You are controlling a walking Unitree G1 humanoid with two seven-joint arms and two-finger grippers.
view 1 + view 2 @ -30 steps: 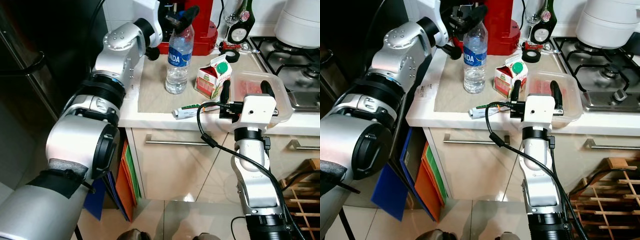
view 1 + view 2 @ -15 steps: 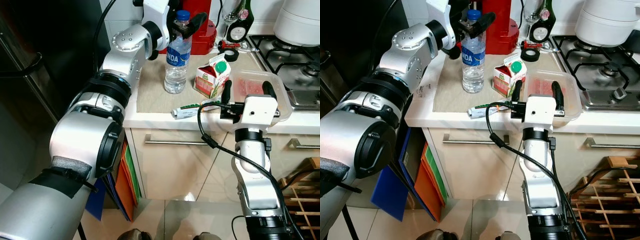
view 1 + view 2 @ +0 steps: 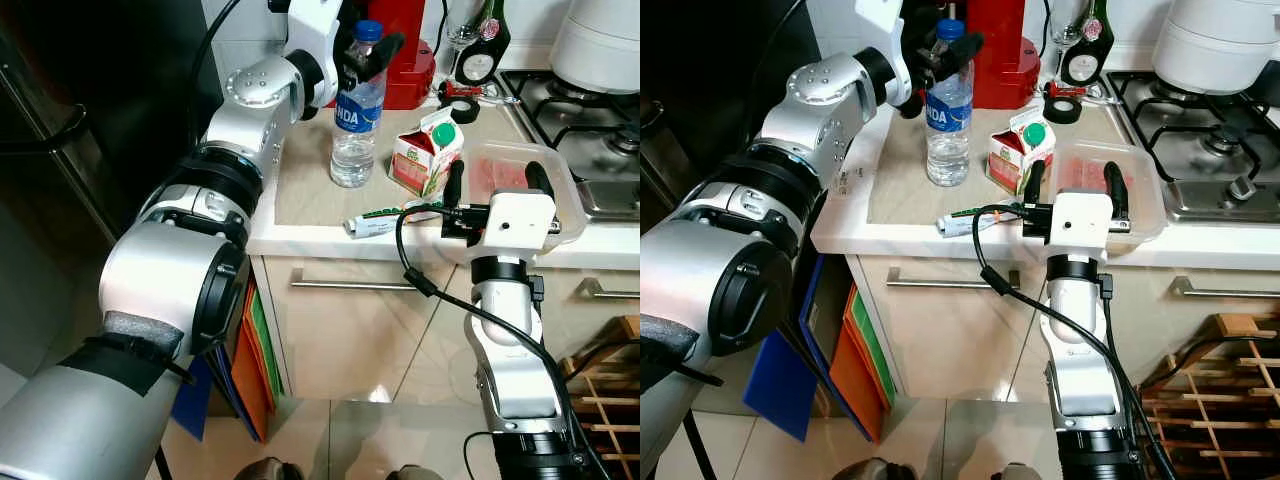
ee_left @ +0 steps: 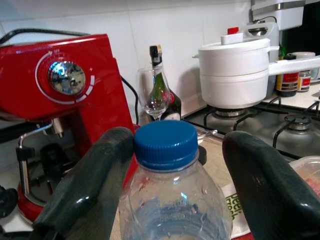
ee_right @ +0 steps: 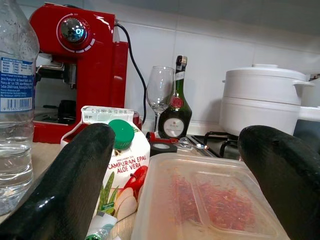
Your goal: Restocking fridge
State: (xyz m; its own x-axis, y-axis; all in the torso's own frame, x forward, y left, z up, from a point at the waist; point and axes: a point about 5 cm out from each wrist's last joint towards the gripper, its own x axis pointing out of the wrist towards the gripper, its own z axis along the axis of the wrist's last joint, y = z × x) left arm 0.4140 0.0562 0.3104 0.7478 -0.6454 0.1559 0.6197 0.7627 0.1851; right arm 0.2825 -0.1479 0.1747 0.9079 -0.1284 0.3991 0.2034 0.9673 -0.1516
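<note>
kitchen: beige countertop (image 3: 300, 190) over drawers, black fridge (image 3: 90, 110) at robot's left, gas hob (image 3: 590, 110) at right
back of counter: red coffee machine (image 3: 405, 50), wine glass (image 4: 156, 97), dark green bottle (image 3: 480, 45), white pot (image 3: 600, 40) on hob
water bottle: clear plastic water bottle (image 3: 356, 110) with blue cap (image 4: 166, 142), upright on countertop, in front of coffee machine
left gripper: left gripper (image 3: 365, 45) up at bottle neck, fingers spread either side of blue cap; one finger (image 4: 95, 185) looks close to or touching the bottle, the other (image 4: 260, 185) stands clear; not pinching
juice carton: small juice carton (image 3: 428, 150) with green cap, upright, just beside water bottle on hob side, touching or nearly touching plastic container
plastic container: clear lidded plastic container (image 3: 520, 185) with reddish contents, near counter front edge
right gripper: right gripper (image 3: 495, 180) at counter front edge, fingers wide apart over near end of plastic container, holding nothing
tube: white and green tube (image 3: 385, 220) lying flat by counter edge, between water bottle and right gripper
floor: glossy tiles, orange and blue folders (image 3: 245, 370) leaning beside cabinet
</note>
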